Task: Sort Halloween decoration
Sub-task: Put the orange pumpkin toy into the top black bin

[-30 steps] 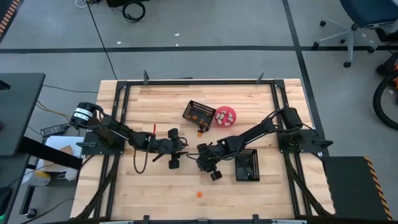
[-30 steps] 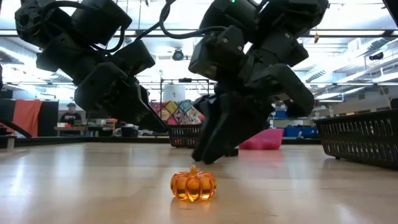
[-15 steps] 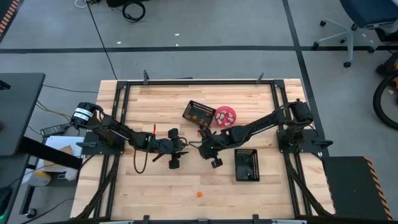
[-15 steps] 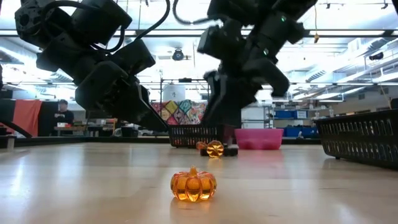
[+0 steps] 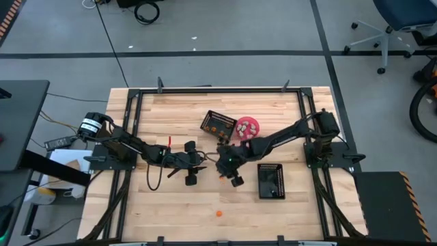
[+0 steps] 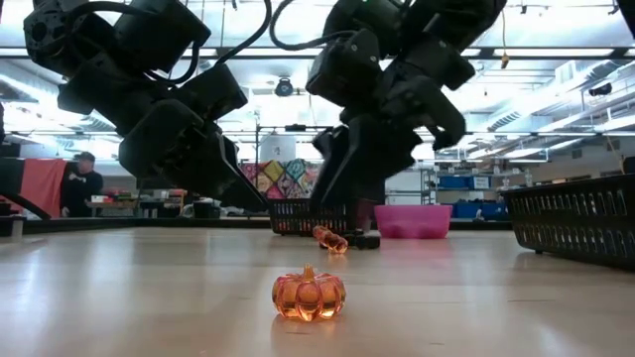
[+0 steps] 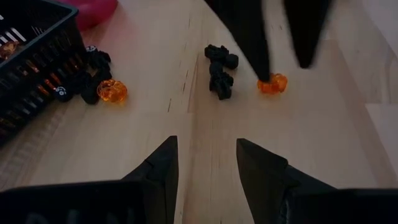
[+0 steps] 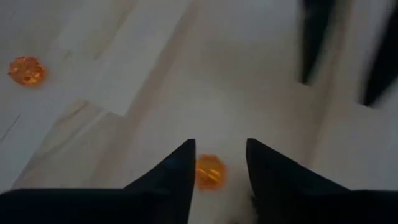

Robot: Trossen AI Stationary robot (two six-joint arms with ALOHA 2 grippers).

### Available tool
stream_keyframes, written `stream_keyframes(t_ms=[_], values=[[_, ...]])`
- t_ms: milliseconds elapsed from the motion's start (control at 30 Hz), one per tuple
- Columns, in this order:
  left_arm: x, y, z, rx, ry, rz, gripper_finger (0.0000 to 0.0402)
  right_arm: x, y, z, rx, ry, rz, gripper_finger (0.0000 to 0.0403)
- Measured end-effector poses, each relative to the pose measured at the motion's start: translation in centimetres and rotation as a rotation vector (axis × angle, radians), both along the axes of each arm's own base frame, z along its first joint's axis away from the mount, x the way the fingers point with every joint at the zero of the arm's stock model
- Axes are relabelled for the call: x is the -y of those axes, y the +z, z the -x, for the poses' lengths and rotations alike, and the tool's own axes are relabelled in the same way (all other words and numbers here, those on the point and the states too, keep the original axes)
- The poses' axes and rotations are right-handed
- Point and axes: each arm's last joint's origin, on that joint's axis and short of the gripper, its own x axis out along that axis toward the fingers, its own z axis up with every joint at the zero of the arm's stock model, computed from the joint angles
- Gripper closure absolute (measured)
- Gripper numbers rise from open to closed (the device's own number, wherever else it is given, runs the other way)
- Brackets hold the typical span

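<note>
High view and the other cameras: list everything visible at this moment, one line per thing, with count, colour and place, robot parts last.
Table: one, light wood, under both arms.
Mesh baskets: two, black; one at the far middle with orange pieces inside, one to the right.
Bowl: one, pink, beside the far basket.
Orange pumpkins: one alone near the front edge; one below the right fingers; one by the far basket.
Black trinkets: a small cluster, mid-table.
Person: one, in the background room.
Left gripper: open, hovering mid-table.
Right gripper: part open above a pumpkin.
</note>
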Motion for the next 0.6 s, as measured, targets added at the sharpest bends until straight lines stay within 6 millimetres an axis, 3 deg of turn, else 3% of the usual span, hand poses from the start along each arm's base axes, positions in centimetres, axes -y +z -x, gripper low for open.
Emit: stream_keyframes(t_ms=[267, 600], values=[[0.0, 0.0, 0.0, -0.001, 0.0, 0.0, 0.0265, -1.0, -1.0, -0.3, 0.027, -0.025, 0.021, 0.0207], [0.0, 0.0, 0.0, -0.001, 0.0, 0.0, 0.0265, -0.6, -3.6, 1.5, 0.085, -0.043, 0.014, 0.0229]])
